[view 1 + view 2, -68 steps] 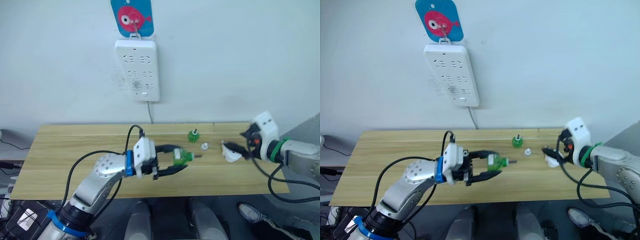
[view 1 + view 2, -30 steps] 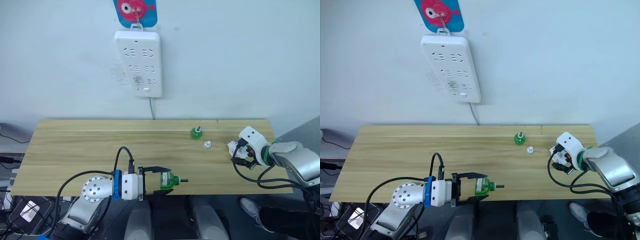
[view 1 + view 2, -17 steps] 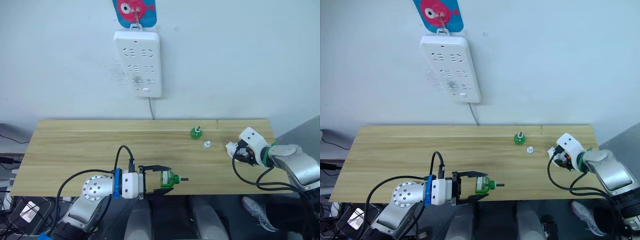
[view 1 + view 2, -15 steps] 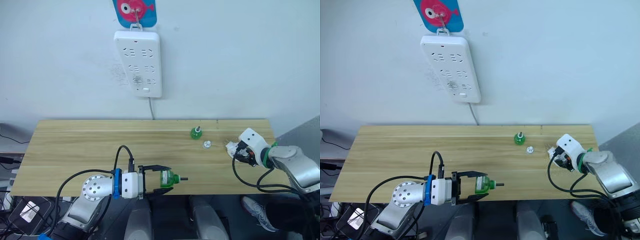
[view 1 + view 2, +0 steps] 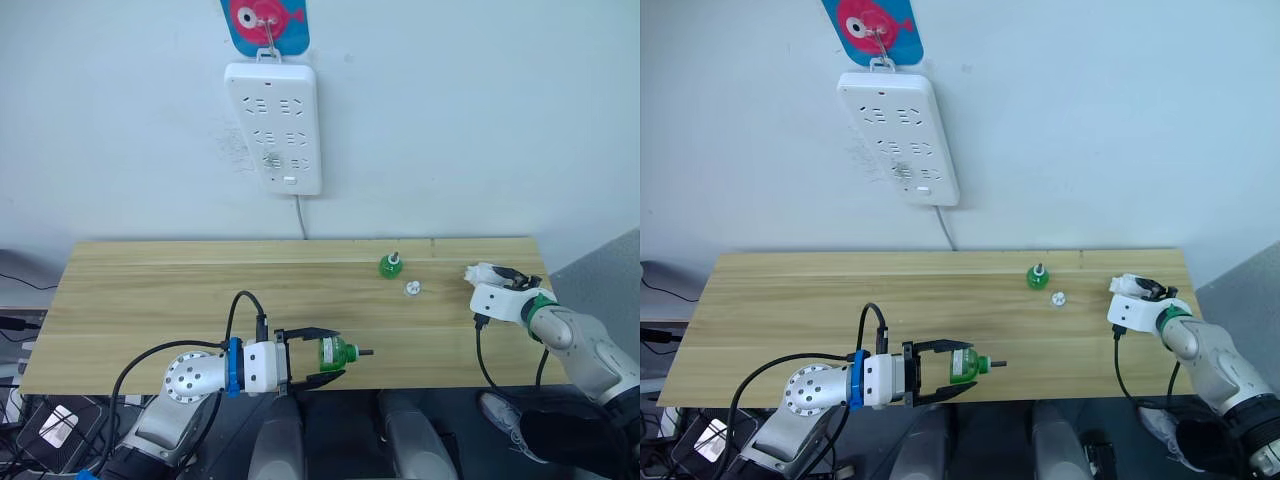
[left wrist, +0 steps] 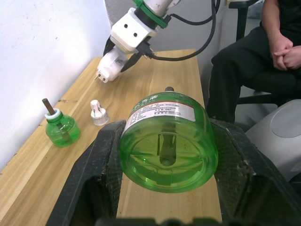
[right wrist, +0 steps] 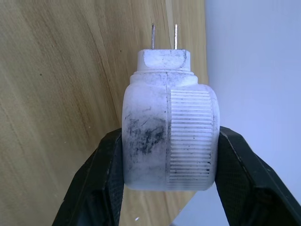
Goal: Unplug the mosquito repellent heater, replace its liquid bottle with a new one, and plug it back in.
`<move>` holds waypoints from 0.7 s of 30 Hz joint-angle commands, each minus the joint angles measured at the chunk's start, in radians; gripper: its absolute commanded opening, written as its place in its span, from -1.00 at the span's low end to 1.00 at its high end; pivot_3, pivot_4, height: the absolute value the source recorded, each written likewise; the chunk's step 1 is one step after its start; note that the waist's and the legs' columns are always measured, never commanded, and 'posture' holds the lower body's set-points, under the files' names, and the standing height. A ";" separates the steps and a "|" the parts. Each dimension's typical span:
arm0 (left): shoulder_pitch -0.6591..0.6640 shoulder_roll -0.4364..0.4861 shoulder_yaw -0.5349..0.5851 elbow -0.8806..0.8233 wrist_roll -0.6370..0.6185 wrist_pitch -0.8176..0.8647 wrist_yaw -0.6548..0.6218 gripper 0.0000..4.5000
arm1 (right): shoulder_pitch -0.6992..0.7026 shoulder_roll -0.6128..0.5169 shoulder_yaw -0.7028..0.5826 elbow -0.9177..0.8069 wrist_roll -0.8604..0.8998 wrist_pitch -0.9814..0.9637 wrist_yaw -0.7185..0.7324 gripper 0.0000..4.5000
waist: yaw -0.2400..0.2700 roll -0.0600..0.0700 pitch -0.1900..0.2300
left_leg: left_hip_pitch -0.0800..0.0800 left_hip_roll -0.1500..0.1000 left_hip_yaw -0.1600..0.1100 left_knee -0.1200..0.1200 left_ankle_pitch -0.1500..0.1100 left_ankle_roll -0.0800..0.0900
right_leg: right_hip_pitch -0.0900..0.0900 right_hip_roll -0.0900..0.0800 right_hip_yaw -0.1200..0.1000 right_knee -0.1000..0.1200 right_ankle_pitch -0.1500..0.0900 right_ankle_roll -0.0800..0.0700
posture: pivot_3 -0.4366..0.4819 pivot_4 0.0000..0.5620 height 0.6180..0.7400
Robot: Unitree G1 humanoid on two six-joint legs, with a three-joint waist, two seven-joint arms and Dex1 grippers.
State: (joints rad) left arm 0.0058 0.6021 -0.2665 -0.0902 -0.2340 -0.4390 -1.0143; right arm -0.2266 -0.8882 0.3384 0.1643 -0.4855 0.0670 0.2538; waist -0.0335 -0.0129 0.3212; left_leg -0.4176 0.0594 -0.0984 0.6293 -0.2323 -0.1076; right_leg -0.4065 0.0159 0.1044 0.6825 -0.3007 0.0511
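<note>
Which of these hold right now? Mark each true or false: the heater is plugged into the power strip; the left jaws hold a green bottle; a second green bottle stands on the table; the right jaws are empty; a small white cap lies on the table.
1. The heater is plugged into the power strip. False: the right gripper holds it over the table's right end, prongs bare.
2. The left gripper holds a green bottle. True.
3. A second green bottle stands on the table. True: upright near the back edge.
4. The right jaws are empty. False: they are shut on the heater.
5. A small white cap lies on the table. True: beside the standing bottle.
</note>
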 commanded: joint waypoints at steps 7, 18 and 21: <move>0.018 -0.001 0.012 -0.027 0.005 -0.002 0.006 0.05 | 0.134 -0.002 -0.140 -0.276 0.054 0.094 0.166 0.91 | 0.001 0.000 0.000 | 0.000 0.000 0.000 0.000 0.000 0.000 | 0.000 0.000 0.000 0.000 0.000 0.000 | -0.06 0.25 1.00; 0.039 0.014 0.024 -0.046 -0.001 0.017 0.002 0.05 | 0.098 -0.015 -0.315 -0.580 0.387 0.540 0.572 0.91 | 0.001 0.000 0.002 | 0.001 0.000 0.000 0.001 0.000 0.000 | 0.001 0.000 0.000 0.000 0.000 0.000 | -0.06 0.27 1.00; 0.039 0.015 0.023 -0.051 -0.001 0.022 -0.004 0.05 | 0.021 -0.028 -0.294 -0.514 0.432 0.620 0.629 1.00 | 0.001 0.000 0.003 | 0.001 0.000 -0.001 0.001 0.000 0.000 | 0.001 0.000 0.000 0.000 0.000 0.001 | -0.06 0.27 1.00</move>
State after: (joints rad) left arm 0.0336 0.6129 -0.2488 -0.0981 -0.2269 -0.4153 -1.0149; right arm -0.1987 -0.8998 0.0547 -0.3603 -0.0814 0.6538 0.8540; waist -0.0322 -0.0125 0.3241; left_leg -0.4170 0.0593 -0.0990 0.6297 -0.2322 -0.1076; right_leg -0.4051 0.0160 0.1043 0.6825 -0.3005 0.0515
